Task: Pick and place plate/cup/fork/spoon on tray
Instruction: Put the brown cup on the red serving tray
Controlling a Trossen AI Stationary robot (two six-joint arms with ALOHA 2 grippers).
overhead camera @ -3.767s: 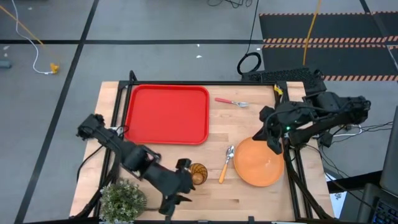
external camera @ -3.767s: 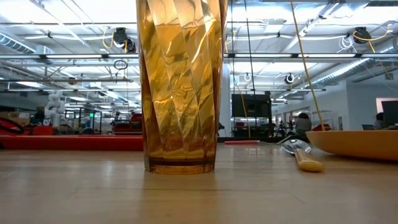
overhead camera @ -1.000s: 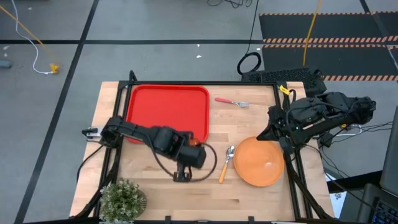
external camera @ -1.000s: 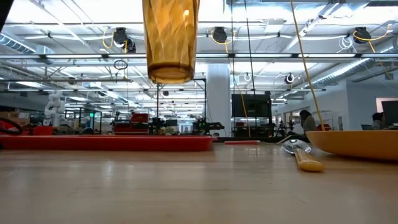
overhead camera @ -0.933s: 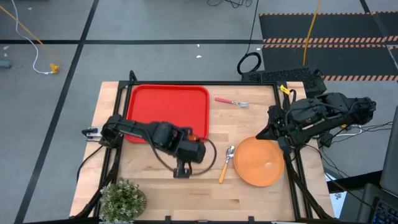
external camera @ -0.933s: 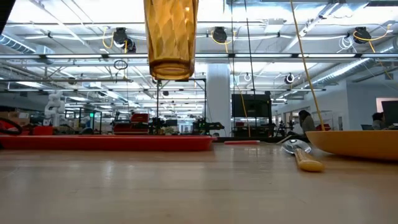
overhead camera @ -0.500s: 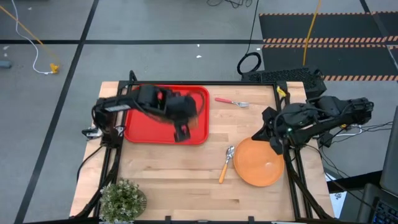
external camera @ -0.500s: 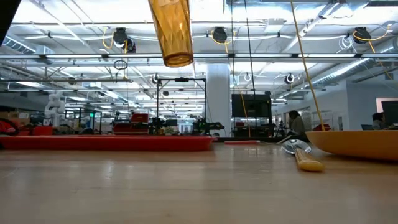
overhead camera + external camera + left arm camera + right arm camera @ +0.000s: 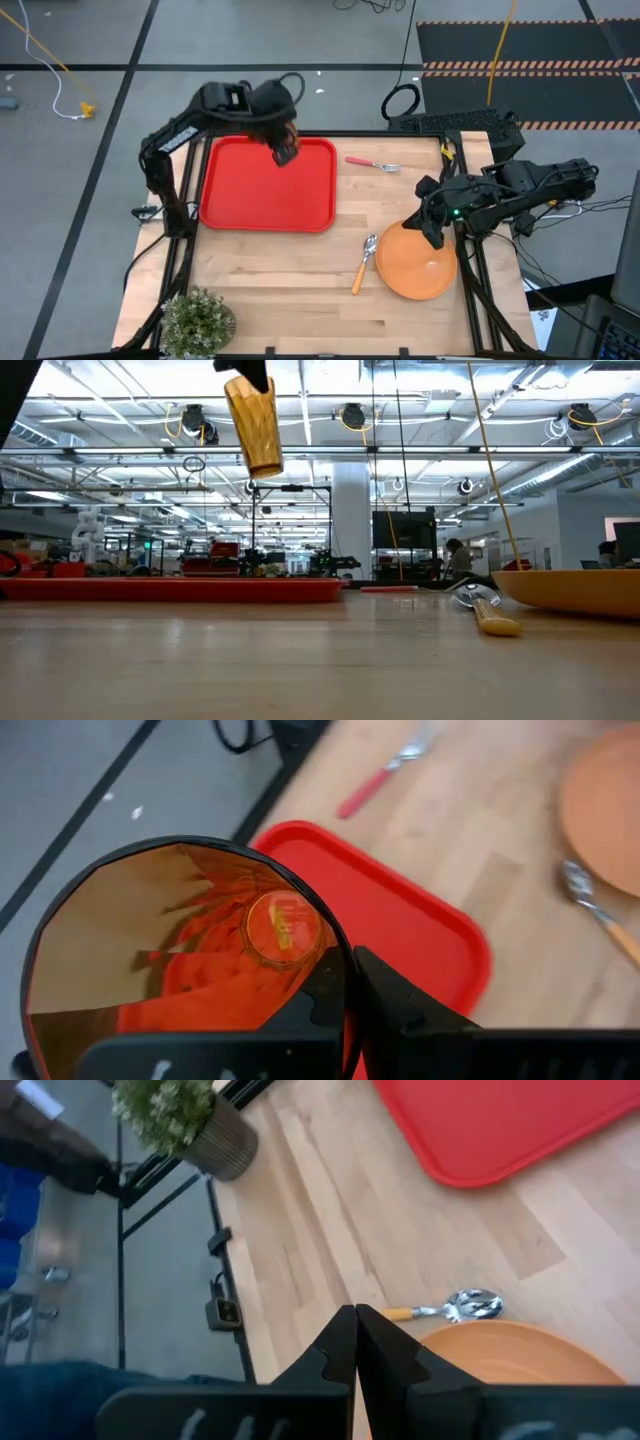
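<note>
High view: the amber cup (image 9: 287, 133) is held pinched by its rim in the left gripper (image 9: 283, 148) above the far edge of the red tray (image 9: 268, 190), apparently for placement there, while the right gripper (image 9: 434, 238), fingers pressed together, is poised over the orange plate (image 9: 418, 262).

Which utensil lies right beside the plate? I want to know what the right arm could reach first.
The spoon, with the orange-yellow handle: it lies just left of the plate, close to the right hand. The pink-handled fork lies farther off, by the tray.
</note>
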